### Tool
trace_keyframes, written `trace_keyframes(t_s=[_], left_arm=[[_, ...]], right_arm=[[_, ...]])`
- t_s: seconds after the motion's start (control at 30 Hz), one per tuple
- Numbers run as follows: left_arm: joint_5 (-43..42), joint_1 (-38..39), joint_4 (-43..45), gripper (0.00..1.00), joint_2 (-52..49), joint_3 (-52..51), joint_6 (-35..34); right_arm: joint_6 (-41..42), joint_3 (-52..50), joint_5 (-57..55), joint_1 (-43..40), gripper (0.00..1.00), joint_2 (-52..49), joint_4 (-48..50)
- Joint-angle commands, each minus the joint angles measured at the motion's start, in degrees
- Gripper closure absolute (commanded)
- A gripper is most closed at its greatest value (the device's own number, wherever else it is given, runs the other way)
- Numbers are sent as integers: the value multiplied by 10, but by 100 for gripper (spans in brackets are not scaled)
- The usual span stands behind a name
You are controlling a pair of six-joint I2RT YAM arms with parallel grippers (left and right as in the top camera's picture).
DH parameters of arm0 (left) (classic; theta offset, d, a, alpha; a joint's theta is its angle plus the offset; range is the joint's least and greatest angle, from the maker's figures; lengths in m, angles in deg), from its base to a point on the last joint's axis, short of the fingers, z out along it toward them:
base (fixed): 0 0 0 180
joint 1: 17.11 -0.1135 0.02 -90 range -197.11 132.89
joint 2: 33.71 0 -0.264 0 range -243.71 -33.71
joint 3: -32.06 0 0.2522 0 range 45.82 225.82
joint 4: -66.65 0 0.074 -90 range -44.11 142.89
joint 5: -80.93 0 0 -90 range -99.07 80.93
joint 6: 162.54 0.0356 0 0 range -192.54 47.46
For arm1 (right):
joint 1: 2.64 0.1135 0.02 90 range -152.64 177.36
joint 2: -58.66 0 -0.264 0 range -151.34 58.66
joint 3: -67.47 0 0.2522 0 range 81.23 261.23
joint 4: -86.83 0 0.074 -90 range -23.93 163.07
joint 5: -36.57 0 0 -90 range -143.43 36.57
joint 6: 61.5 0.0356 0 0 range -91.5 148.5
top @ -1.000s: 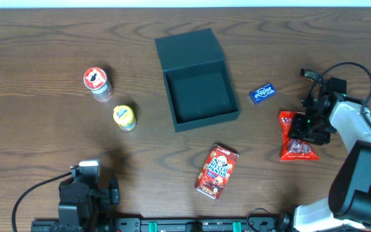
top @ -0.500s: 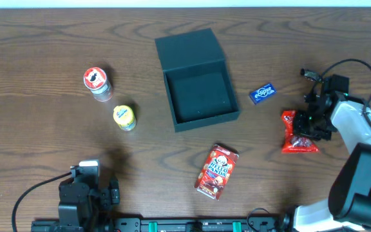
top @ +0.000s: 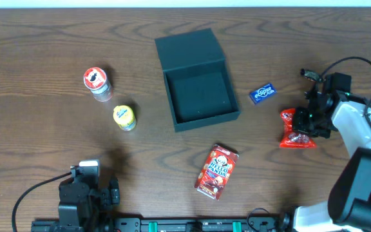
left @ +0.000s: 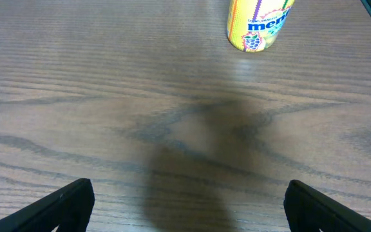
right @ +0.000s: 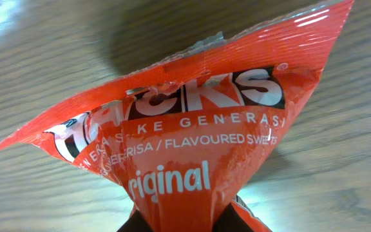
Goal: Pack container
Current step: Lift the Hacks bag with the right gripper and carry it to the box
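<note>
Sitting lid-open toward the far middle overhead, the dark teal-grey square matte box (top: 201, 96) lies left of the right gripper (top: 308, 122), which clamps a crinkly red foil snack bag (top: 295, 133); the left wrist view shows the left gripper (left: 189, 203) splayed wide, and the right wrist view shows the bag's neck pinched.

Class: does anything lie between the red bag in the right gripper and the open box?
Only the small blue packet, lying near the wall of the box that faces the red bag, slightly off the straight line between them.
</note>
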Motion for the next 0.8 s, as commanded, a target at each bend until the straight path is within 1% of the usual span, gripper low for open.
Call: trace_keyframes(t_s=[0.0, 0.1, 0.23, 0.4, 0.5, 0.57, 0.77], left_arm=[[-7, -4, -15, 5, 3, -16, -3], [-7, -4, -15, 5, 3, -16, -3], [-7, -4, -15, 5, 3, -16, -3], [-7, -4, -15, 5, 3, -16, -3], [-7, -4, -15, 5, 3, -16, -3], [-7, -4, -15, 5, 3, -16, -3], [-7, -4, -15, 5, 3, -16, -3]], right_arm=[[7, -3, 43, 24, 98, 59, -5], [9, 5, 64, 48, 99, 129, -16], [61, 29, 66, 94, 99, 227, -49], [139, 78, 56, 174, 99, 307, -96], [239, 125, 3, 225, 99, 312, -154], [250, 152, -3, 255, 99, 304, -170], [250, 221, -18, 349, 99, 237, -156]])
